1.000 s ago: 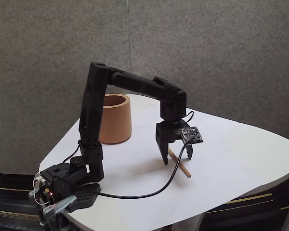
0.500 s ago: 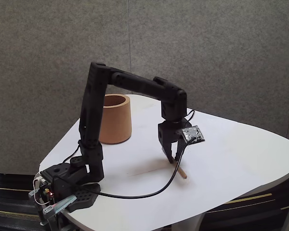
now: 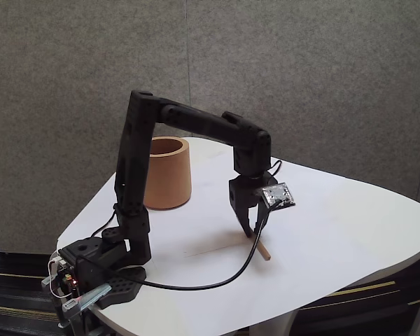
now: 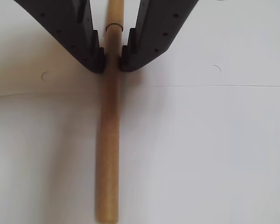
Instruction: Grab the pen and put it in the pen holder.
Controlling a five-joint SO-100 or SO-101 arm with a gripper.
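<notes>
While pinched: one pen (image 4: pixel 108 154), gripper (image 4: pixel 112 59)

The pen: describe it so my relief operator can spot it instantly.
Start at the white table, then find the black gripper right of the orange-brown pen holder. The pen is the thin tan stick between its fingertips, lying on the table; unlike the black cable, it is straight and wood-coloured.

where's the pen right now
In the wrist view the pen lies on the white table, its upper part pinched between the claw tips, right of the pen holder.
</notes>
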